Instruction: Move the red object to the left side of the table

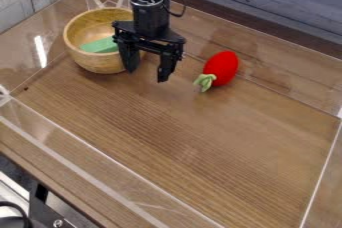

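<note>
One red object [221, 67], one wooden bowl [96, 40], one green block [98, 44], one tool [148, 72]

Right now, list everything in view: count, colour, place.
red fruit: one, matte red with green stem end, lying on the table right of the gripper, apart from it
bowl: one, tan wood, back left of the table
green block: one, flat, inside the bowl
table: one, brown wood grain
clear walls: low, around the table's edges
gripper: one, black, pointing down between bowl and fruit, fingers open, holding nothing
</note>
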`<state>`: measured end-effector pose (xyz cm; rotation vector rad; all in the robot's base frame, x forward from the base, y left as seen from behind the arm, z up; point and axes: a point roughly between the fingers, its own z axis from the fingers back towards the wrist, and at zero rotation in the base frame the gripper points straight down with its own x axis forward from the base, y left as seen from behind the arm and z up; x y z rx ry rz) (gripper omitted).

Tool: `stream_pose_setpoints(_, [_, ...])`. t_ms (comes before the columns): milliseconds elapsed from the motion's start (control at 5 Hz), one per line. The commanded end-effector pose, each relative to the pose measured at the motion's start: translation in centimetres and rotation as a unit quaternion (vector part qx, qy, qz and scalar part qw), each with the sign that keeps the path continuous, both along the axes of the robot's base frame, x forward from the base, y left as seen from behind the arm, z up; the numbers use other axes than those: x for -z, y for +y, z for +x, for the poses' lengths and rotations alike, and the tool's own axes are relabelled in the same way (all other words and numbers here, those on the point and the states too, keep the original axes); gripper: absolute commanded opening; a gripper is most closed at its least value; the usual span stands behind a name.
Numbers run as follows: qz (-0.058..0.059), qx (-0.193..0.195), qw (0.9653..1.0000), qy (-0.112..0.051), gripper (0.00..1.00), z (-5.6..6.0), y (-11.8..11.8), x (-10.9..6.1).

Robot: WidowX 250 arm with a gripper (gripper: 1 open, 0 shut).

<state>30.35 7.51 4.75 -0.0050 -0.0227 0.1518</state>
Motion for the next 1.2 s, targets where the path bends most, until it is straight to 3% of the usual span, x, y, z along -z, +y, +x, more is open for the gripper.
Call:
stream_pose_setpoints(0, [0.011, 0.009, 0.9993, -0.035, 1.0, 0.6, -0.3, -2.2])
stream_pose_setpoints(400, [0.001, 0.067, 0.9968, -0.044, 1.0, 2.5, -3.2, -2.3])
stream_pose_setpoints(800, [-0.006, 0.122, 0.9908, -0.058, 1.0, 5.4, -6.7, -2.0])
stream_pose_setpoints(1000, [-0.011, 0.135, 0.9886, -0.067, 1.0, 6.2, -7.9, -2.2])
